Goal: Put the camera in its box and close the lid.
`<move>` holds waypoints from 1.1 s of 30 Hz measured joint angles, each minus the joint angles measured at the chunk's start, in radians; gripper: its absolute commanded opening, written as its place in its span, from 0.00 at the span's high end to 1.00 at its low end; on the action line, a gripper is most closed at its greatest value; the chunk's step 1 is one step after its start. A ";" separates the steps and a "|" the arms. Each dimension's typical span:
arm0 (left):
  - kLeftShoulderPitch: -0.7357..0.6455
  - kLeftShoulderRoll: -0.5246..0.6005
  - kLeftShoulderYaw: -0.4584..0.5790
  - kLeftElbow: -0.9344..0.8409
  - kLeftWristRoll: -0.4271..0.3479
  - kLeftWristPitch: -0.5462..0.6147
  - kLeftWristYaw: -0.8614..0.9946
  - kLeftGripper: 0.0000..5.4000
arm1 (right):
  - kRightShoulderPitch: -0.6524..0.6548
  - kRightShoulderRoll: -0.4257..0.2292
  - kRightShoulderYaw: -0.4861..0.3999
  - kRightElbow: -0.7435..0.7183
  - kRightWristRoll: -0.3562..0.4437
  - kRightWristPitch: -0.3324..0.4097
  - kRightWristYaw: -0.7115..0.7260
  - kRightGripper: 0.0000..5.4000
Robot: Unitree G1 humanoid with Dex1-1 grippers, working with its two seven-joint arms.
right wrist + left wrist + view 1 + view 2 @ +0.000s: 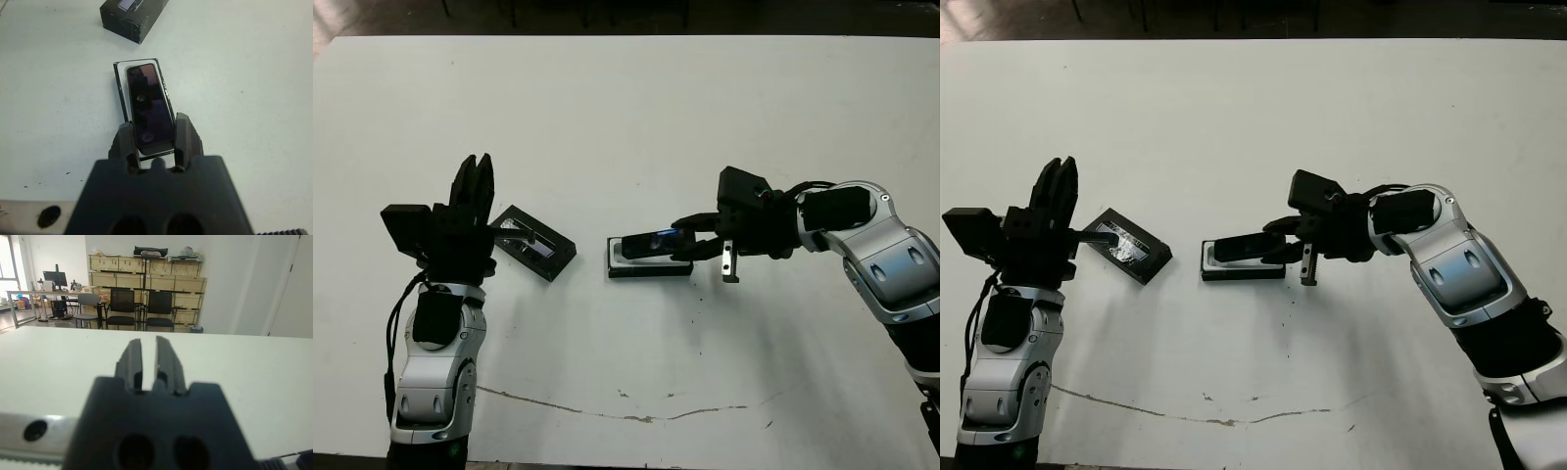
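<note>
The right tool grasps the camera by its near end, one finger along each long side, and holds it over the box, whose white lining shows around the far end. The camera looks slightly raised at the held end, not yet seated flat. The lid lies on the counter well beyond the box from this tool and just beside the left tool, which points upward, empty, its fingers nearly together. The risk: letting go while the camera is tilted could leave it riding on the box rim, so the lid would not close; pushing sideways could also slide the light box.
</note>
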 measured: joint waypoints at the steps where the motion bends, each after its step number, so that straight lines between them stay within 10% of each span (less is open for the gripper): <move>1: 0.000 0.000 0.000 0.000 0.000 0.000 0.000 1.00 | 0.000 0.000 0.001 0.002 0.000 0.000 0.002 0.99; 33: 0.002 -0.009 -0.027 0.007 0.019 -0.018 0.024 1.00 | -0.062 0.053 0.068 0.152 -0.027 -0.052 0.057 0.99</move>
